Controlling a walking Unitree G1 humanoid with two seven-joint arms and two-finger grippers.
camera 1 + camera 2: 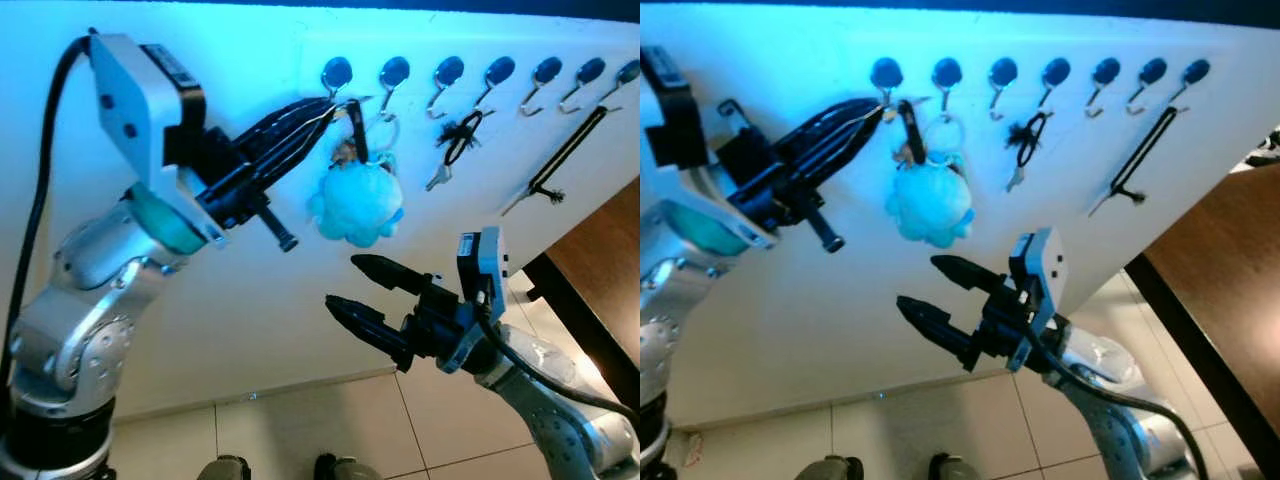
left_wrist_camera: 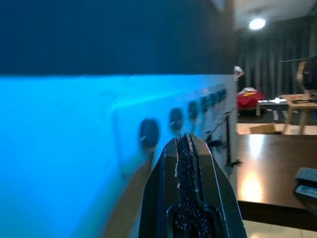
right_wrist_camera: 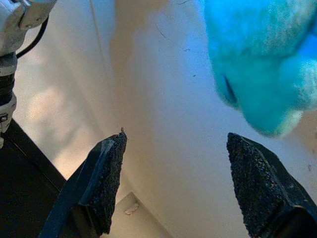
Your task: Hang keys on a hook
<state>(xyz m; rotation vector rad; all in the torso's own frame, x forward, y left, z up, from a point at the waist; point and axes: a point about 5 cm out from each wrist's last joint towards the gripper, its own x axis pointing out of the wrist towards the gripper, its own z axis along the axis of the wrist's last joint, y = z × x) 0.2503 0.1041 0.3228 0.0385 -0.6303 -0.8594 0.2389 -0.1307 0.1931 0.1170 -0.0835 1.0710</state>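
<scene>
White wall [image 1: 250, 330] with hook rail [image 1: 480, 75], tiled floor [image 1: 300, 420]; left end effector [image 1: 325, 108] pinching keys [image 1: 352, 150], right end effector [image 1: 362, 283] agape

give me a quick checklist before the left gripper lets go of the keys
1. Left gripper at the hooks: ok, its tips reach the first hook in the row.
2. Left fingers shut: ok, pressed together in the left wrist view.
3. Key ring over the hook: cannot tell, the fingertips and black strap hide the spot.
4. Plush hanging free: ok, it dangles below the first two hooks against the wall.
5. Right gripper clear: ok, open, below the plush, not touching it.
6. Neighbours clear: ok, another key hangs further along the row, apart from the plush.
</scene>
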